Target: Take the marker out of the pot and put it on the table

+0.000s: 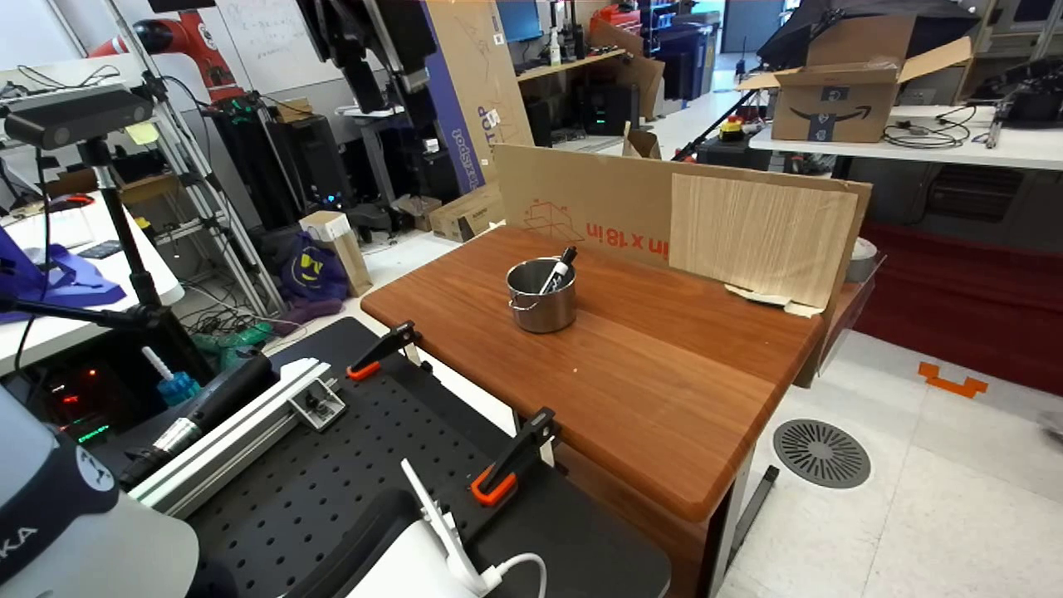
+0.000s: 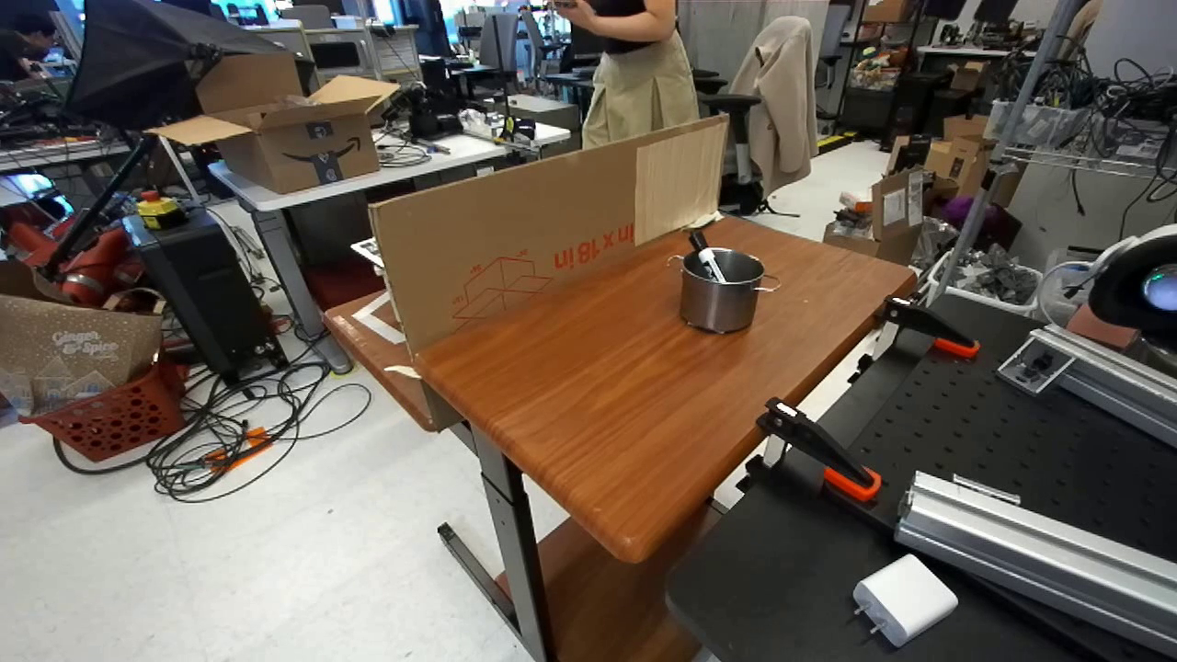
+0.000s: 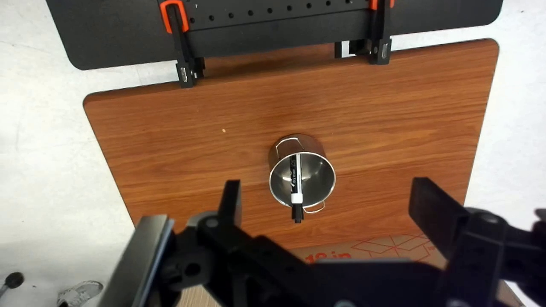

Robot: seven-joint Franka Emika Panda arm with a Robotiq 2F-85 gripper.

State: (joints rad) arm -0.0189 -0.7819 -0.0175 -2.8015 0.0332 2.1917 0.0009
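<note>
A gripper (image 3: 327, 183) hovers above a table (image 1: 664, 399), its black fingers (image 3: 229, 202) spread wide and gripping nothing, neither one touching the pot (image 1: 546, 314) that shows between them in the wrist view. The shiny metal pot stands upright on the reddish-brown table, and the marker (image 3: 296, 181) slants inside it against the rim, its black cap (image 3: 297, 212) jutting past the edge. A cardboard panel (image 1: 581, 187) printed in red stands along one side of the table. Facing the opposite side is a perforated black bench (image 1: 324, 465), where two orange-and-black clamps (image 1: 516, 455) reach to the table's edge. A white plug (image 2: 906, 598) lies on the bench in an exterior view. Farther back, a box (image 1: 835, 104) with raised flaps sits on a white desk (image 1: 1030, 148) in both exterior views, and in an exterior view a person (image 2: 639, 92) in a dark top stands beyond the panel.
</note>
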